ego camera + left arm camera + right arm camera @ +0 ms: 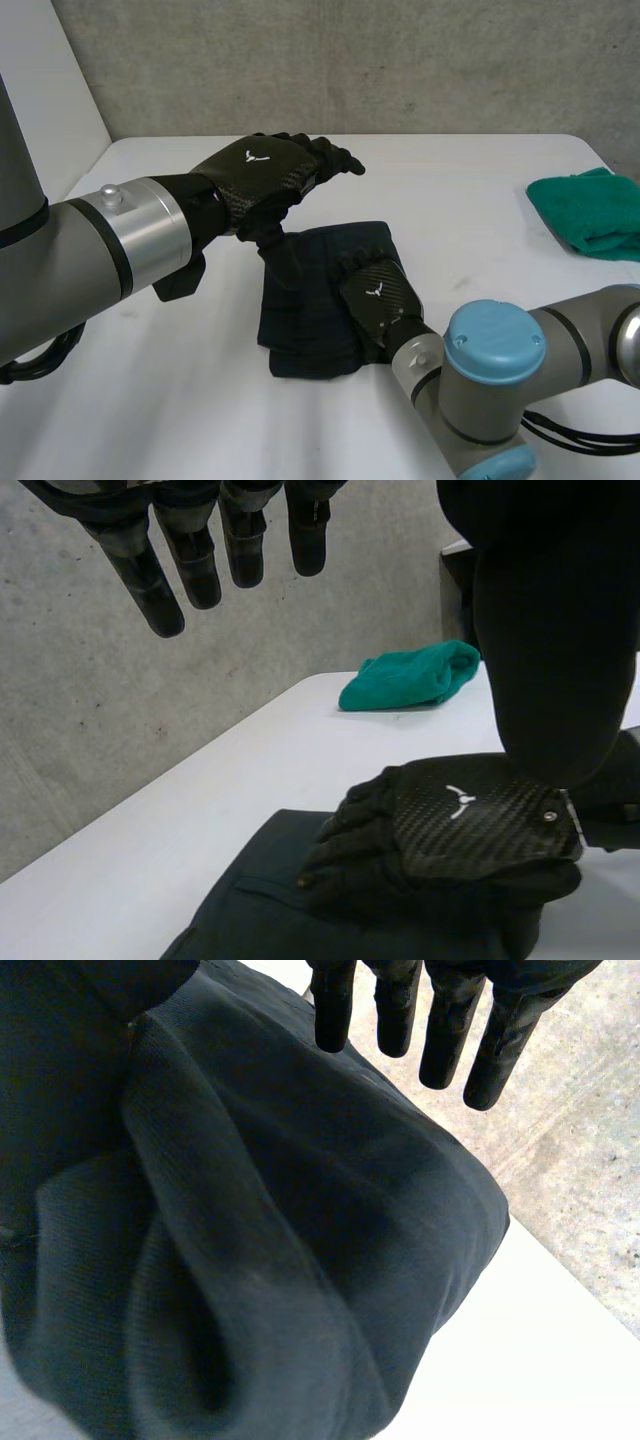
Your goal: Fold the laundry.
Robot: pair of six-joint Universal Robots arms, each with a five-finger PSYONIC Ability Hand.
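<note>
A dark navy cloth [315, 320], folded into a small rectangle, lies in the middle of the white table [480, 200]. My right hand [375, 297] rests palm down on its right part, fingers straight and open. In the right wrist view its fingers [447, 1020] reach out over the rumpled dark cloth [250, 1240]. My left hand [265, 172] hovers above the cloth's far left corner, open, holding nothing. In the left wrist view its straight fingers [190, 560] hang over the right hand [460, 815] and the dark cloth [250, 910].
A green cloth [590, 212] lies bunched at the table's right edge, also seen as a green cloth [410, 675] beyond the right hand. A grey concrete wall [350, 60] stands behind the table.
</note>
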